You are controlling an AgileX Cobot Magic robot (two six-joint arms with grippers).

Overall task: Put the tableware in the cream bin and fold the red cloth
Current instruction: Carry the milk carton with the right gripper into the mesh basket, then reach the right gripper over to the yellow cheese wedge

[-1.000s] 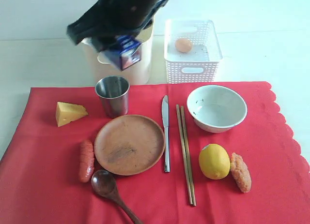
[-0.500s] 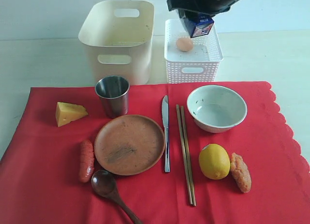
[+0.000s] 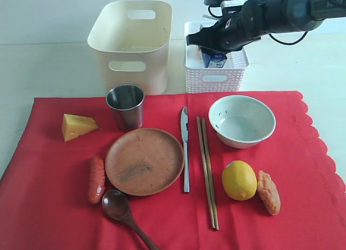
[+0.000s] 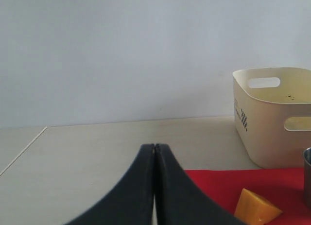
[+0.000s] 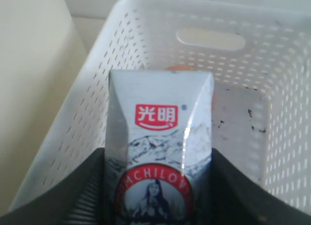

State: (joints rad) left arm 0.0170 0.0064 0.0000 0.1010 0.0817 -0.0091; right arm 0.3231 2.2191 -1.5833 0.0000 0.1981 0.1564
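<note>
Pale tabletop (image 3: pixel 43 66), right gripper (image 3: pixel 213 53) in basket (image 3: pixel 216 78)

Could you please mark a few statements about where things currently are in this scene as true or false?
1. The right gripper holds the milk carton within the white basket. True.
2. The white bowl is in the cream bin. False: it sits on the red cloth.
3. The left gripper is open. False: its jaws are shut, holding nothing.
4. The metal knife lies between the wooden plate and the chopsticks. True.
5. The steel cup lies tipped over. False: it stands upright.
</note>
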